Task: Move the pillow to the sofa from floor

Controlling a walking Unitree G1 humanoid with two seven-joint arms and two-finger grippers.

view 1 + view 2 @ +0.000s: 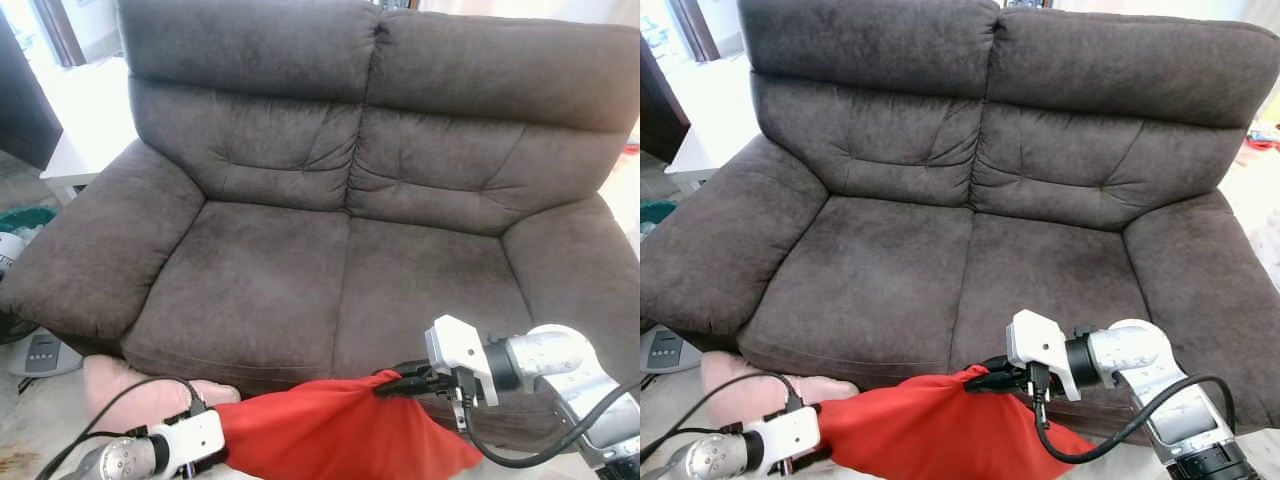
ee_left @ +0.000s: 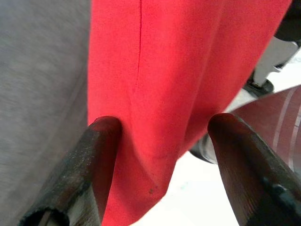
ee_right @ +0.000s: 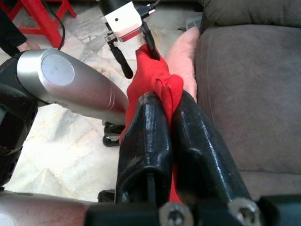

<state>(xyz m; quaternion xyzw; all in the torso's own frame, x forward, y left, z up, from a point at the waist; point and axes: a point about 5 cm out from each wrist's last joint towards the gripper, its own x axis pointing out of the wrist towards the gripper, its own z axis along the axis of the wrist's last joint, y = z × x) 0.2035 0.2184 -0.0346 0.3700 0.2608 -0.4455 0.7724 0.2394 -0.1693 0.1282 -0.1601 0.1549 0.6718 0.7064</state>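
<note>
Nearest me, just in front of the sofa's [image 1: 300, 290] front edge, the red pillow [image 1: 330, 430] hangs between the two grippers, off the floor and below the level of the seat; it touches neither cushion. The left gripper [image 2: 162, 141] is open at the pillow's end on the side of the sofa's left armrest; in the left wrist view its two black fingers [image 2: 89, 160] stand on either side of the red cloth, wide apart, so its jaws are not grasping the pillow. The right gripper [image 3: 170, 110] is at the pillow's other end, in front of the sofa's right seat cushion; its jaws are clenched on a bunched corner of the red cloth, the knot of fabric pinched between the fingertips [image 3: 148, 106]; a black cable [image 1: 540, 440] loops from its silver wrist. Low against the sofa's base, behind the left gripper, a pink pillow [image 1: 120, 385] lies on the pale marbled floor [image 3: 61, 155]. Beside the sofa's left armrest a white appliance [image 1: 40, 352] with buttons sits on the floor; farther back on that side stands a white desk [image 1: 75, 155]. The sofa itself is dark brown, two-seated; both seat cushions are bare.
</note>
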